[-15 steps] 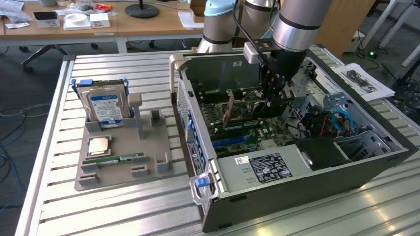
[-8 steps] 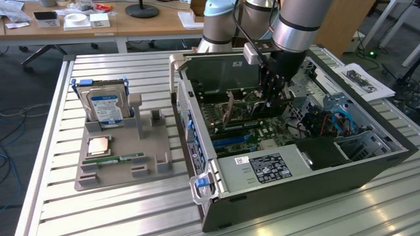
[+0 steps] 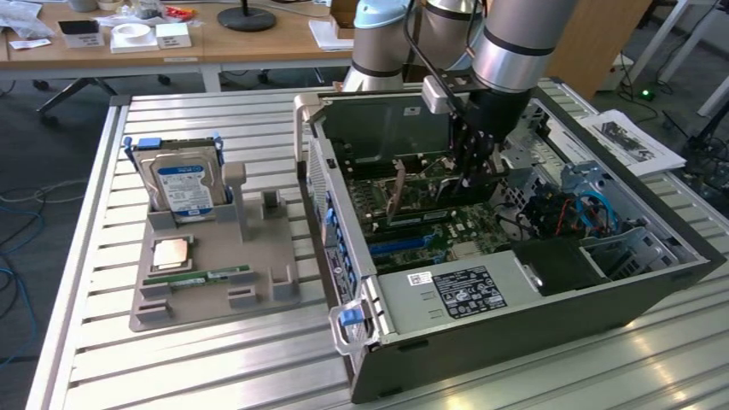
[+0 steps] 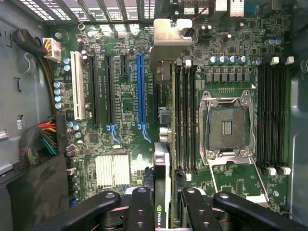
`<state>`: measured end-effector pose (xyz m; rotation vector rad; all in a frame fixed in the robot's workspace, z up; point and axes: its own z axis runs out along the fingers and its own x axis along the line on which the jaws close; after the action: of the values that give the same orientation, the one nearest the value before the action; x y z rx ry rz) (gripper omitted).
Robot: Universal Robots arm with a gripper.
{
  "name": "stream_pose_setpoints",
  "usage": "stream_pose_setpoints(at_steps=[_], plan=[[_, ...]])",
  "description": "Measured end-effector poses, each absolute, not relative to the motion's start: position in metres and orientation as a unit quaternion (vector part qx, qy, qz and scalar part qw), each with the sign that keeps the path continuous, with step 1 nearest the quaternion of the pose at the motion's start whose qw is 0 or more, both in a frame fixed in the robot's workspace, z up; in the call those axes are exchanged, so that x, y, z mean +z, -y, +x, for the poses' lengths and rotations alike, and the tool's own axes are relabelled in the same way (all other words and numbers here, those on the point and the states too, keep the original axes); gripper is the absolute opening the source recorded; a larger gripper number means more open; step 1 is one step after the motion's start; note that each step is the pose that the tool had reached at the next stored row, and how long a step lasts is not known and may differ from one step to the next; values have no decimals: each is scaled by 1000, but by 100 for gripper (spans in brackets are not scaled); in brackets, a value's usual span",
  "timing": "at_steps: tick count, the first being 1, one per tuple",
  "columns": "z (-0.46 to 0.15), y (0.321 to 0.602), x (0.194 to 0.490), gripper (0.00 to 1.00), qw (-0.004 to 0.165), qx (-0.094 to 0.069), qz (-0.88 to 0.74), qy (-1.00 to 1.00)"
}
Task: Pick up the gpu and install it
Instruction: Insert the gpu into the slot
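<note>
gpu (image 4: 161,161) — held edge-on — sits clamped in the tool (image 4: 162,195) (over the green motherboard (image 4: 126,113), inside the open case (image 3: 535,320)).

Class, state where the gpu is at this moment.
The gpu is held in the gripper inside the open computer case on the exterior view's right, edge-on over the motherboard.

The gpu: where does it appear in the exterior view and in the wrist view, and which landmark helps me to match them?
Exterior view: the gpu stands on edge inside the open computer case, under the claw.
Wrist view: the gpu seen edge-on, between the claw's fingers.
Shared landmark: the blue slot on the motherboard.
</note>
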<state>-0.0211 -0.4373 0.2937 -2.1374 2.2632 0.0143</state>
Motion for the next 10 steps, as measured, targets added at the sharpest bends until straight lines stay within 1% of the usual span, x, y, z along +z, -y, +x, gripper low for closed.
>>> stream_pose_setpoints(at_steps=[10], plan=[[-21,437,294,27,14,5,-687,-727]])
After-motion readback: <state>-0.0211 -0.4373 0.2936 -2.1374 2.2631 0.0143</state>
